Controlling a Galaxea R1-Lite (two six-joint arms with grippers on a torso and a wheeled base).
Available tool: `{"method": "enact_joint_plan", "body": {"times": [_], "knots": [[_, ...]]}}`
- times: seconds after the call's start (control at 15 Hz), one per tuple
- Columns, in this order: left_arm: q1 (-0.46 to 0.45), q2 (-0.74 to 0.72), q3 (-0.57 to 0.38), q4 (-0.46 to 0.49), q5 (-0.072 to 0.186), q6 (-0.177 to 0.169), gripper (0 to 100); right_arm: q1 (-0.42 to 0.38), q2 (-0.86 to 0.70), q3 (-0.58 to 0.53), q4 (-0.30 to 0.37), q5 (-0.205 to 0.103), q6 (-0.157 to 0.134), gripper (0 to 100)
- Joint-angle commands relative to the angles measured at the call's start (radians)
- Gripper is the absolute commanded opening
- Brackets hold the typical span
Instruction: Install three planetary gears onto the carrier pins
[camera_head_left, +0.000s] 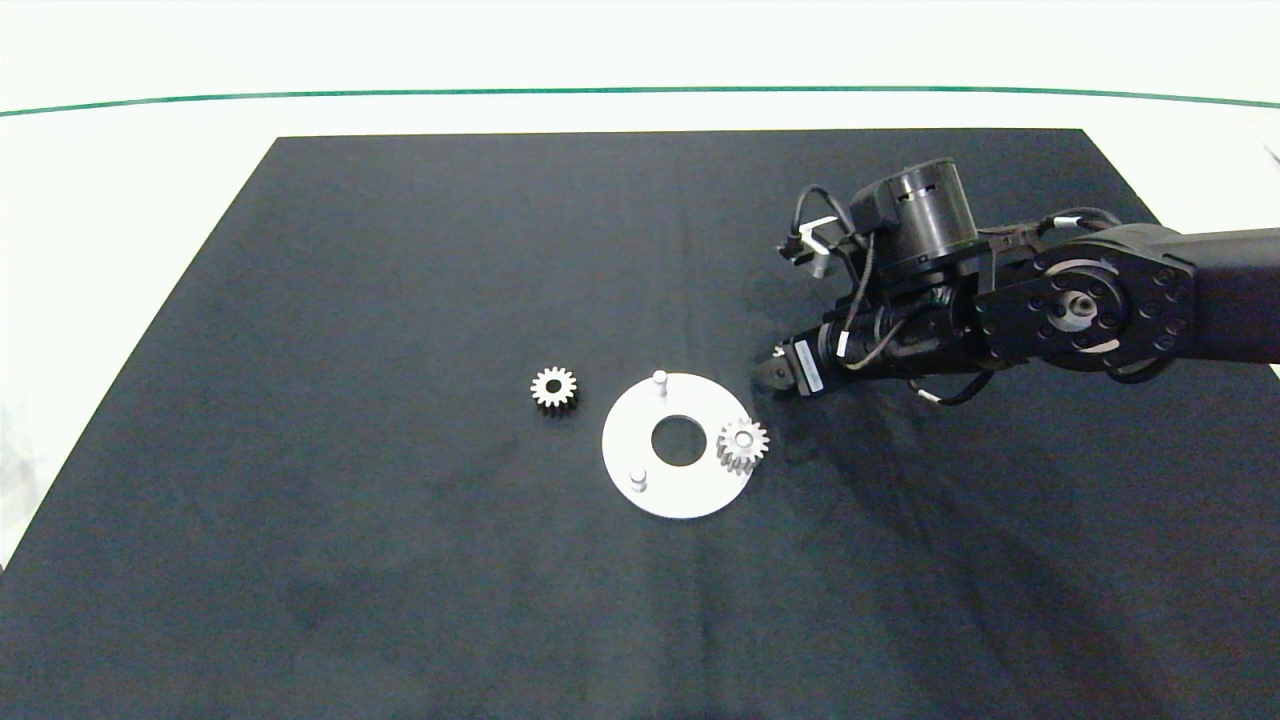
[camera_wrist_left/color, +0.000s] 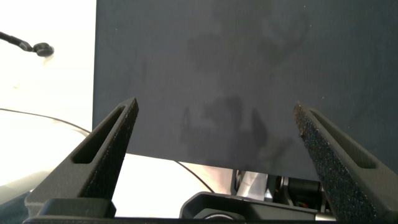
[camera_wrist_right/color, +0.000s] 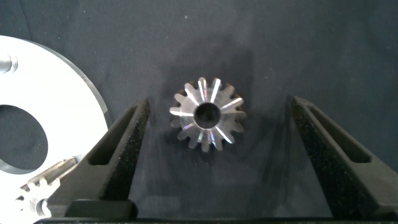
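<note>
From above, my right arm (camera_head_left: 1080, 300) reaches in over the dark mat (camera_head_left: 400, 300) that covers the surface, its wrist bent down so that my right gripper (camera_head_left: 775, 374) hangs low, just beyond the rim of the white disc (camera_head_left: 640, 440). One planetary gear (camera_head_left: 743, 445) sits on the disc's edge nearest that gripper, over a pin I cannot see. Two carrier pins stand bare: one (camera_head_left: 659, 379) on the disc's far side, one (camera_head_left: 638, 480) on its near side. A second gear (camera_head_left: 553, 387) lies flat on the mat on the other side of the disc, well apart from the gripper.

At my left wrist, my left gripper (camera_wrist_left/color: 216, 134) has its fingers spread wide over bare mat, holding and touching nothing.

At my right wrist, the right gripper (camera_wrist_right/color: 217, 134) is also spread wide, and a third gear (camera_wrist_right/color: 208, 113) lies flat on the mat between its fingers (camera_wrist_right/color: 127, 140), touching neither. Beside one finger shows part of the disc (camera_wrist_right/color: 62, 81), with the mounted gear (camera_wrist_right/color: 43, 186) at its edge, partly hidden.
</note>
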Motion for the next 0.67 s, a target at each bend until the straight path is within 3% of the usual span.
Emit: {"method": "enact_joint_plan", "body": {"times": [0.07,0.67], "knots": [[0.001,-0.007,0.002,0.004,0.000,0.000,100,0.002,0.012,-0.008,0.001,-0.001,-0.001,85],[0.001,-0.015,0.003,0.004,0.000,0.004,100,0.003,0.012,-0.005,0.001,-0.001,0.002,67]]}}
